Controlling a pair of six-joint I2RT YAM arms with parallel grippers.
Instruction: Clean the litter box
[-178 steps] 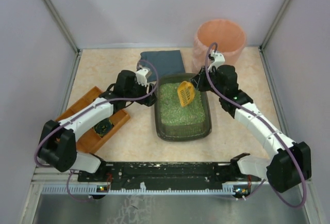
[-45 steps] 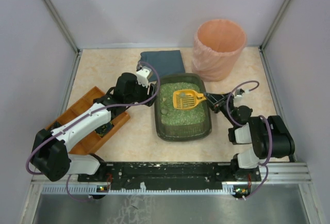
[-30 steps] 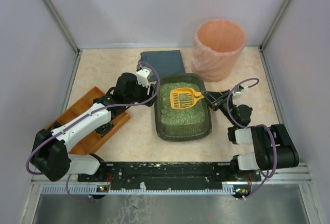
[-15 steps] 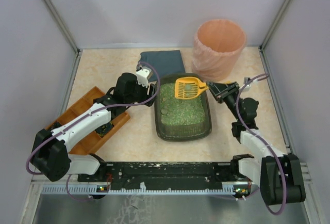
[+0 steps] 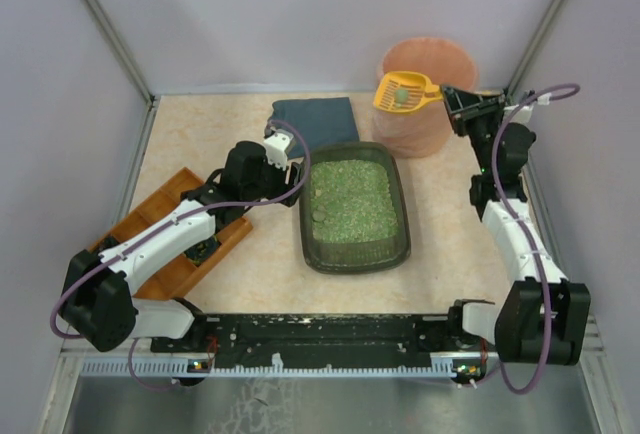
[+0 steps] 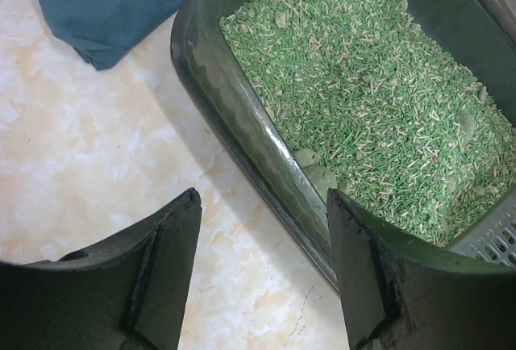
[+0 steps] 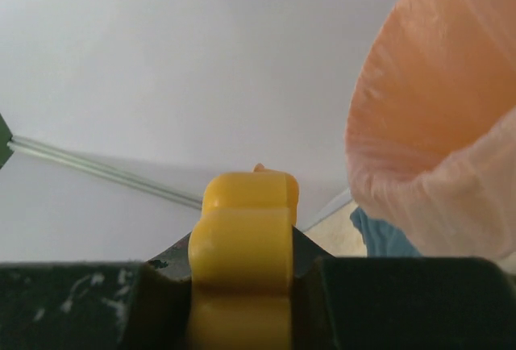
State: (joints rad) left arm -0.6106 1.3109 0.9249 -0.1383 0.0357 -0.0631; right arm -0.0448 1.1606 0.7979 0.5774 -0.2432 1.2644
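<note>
Up and away from the litter box [image 5: 400,244], the right gripper [image 5: 455,100] has carried the scoop [image 5: 400,92] in the last half second. Then its bowl hung over the box's far right corner; now it sits level at the near left rim of the bin [image 5: 420,132]. Nothing else has shifted, and the left gripper [image 5: 291,168] is where it was, at the box's left rim.

The scoop is glossy yellow-orange plastic with a slotted bowl, and a greenish patch shows in it. Its rounded handle is pinched tight between the dark right fingers [image 7: 387,297]. The bin is a tall peach round tub whose surface looks thin and wrinkled. The box is a dark grey-green rectangular tray with rounded corners and a shiny wall. It lies mid-tabletop [image 5: 200,134], filled with green litter [image 6: 363,84] of short pellets and a few pale clumps. A blue cloth [image 5: 315,119] lies just beyond it, and an orange-brown wooden tray [image 5: 190,272] lies to its left.

The left fingers [image 6: 153,285] are spread wide, one on each side of the box's wall; whether either touches it cannot be told. The left arm covers much of the wooden tray. The right wrist view shows only the handle end, with the bowl hidden behind it.
</note>
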